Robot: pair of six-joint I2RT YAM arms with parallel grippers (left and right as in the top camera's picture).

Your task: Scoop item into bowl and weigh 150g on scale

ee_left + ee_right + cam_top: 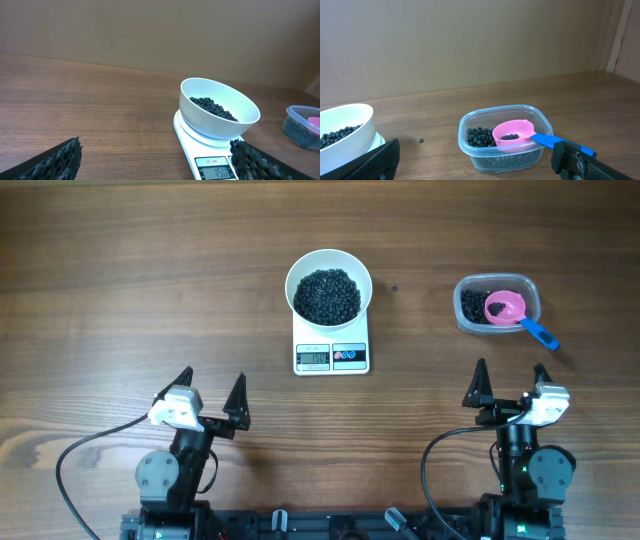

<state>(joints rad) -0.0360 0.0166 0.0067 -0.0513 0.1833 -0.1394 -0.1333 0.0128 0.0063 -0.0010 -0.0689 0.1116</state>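
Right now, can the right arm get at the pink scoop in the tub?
Probably yes. The right claw is open and empty, the scoop lies just ahead in the tub, its blue handle sticking out over the rim toward the claw, and nothing stands between.

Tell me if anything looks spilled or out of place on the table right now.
One stray bead lies on the bare table between the bowl and the clear tub, likely dropped while scooping. Otherwise nothing stands out: the bowl sits squarely on the scale, and the pink scoop rests inside the tub.
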